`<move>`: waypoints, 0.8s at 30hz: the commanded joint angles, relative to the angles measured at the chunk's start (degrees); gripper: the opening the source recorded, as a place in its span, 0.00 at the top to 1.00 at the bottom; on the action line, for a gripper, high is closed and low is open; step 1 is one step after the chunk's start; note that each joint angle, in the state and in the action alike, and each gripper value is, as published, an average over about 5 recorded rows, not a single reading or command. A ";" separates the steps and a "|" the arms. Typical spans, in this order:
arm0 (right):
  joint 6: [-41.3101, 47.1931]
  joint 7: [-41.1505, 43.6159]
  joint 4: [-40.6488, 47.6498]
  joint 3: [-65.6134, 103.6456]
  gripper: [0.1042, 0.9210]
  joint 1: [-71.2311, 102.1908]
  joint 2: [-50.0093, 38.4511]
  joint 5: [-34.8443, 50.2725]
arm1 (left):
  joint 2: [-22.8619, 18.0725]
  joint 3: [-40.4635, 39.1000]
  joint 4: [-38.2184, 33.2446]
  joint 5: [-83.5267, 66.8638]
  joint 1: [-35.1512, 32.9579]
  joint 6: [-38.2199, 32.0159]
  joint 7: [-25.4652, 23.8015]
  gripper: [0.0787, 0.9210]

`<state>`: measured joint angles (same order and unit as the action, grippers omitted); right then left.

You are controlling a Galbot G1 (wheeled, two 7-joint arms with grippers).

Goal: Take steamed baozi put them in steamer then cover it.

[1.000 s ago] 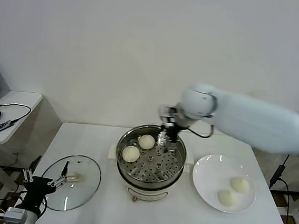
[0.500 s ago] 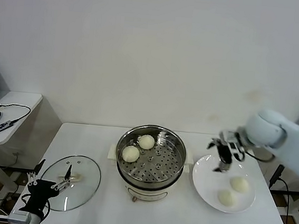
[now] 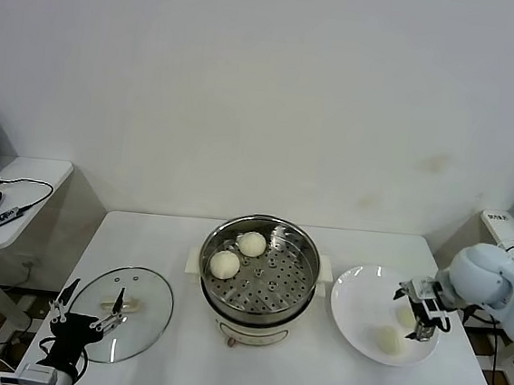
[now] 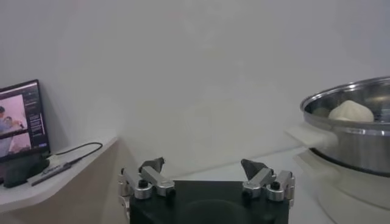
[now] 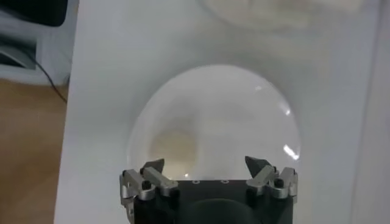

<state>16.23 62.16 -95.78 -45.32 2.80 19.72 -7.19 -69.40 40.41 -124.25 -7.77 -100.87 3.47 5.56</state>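
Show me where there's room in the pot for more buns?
The steamer has two baozi crowded at its back-left. Its perforated floor toward the front and right rim is bare. The open right gripper is over the plate, where two more buns wait.

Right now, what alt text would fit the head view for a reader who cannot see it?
The right gripper, jaws open, hovers over the white plate holding two baozi; two more baozi lie in the steamer. The glass lid lies on the table beside the idle left gripper.
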 commanded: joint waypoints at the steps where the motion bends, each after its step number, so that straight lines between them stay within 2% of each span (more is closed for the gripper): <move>1: -1.73 -1.19 2.87 9.51 0.12 14.25 0.41 -5.19 | 0.07 -0.07 0.53 0.19 -0.03 0.00 -0.01 0.12; 20: -1.11 -3.35 9.34 11.59 0.12 17.48 7.37 -6.18 | -0.01 0.63 1.15 0.25 0.05 0.10 0.01 0.12; 24: -0.53 -3.20 9.64 11.50 0.15 17.46 7.75 -5.54 | 0.15 0.76 1.30 0.16 0.23 0.14 0.01 0.12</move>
<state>15.54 59.23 -87.85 -35.11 18.43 25.90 -12.44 -69.35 41.13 -123.08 -7.55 -100.69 3.56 5.57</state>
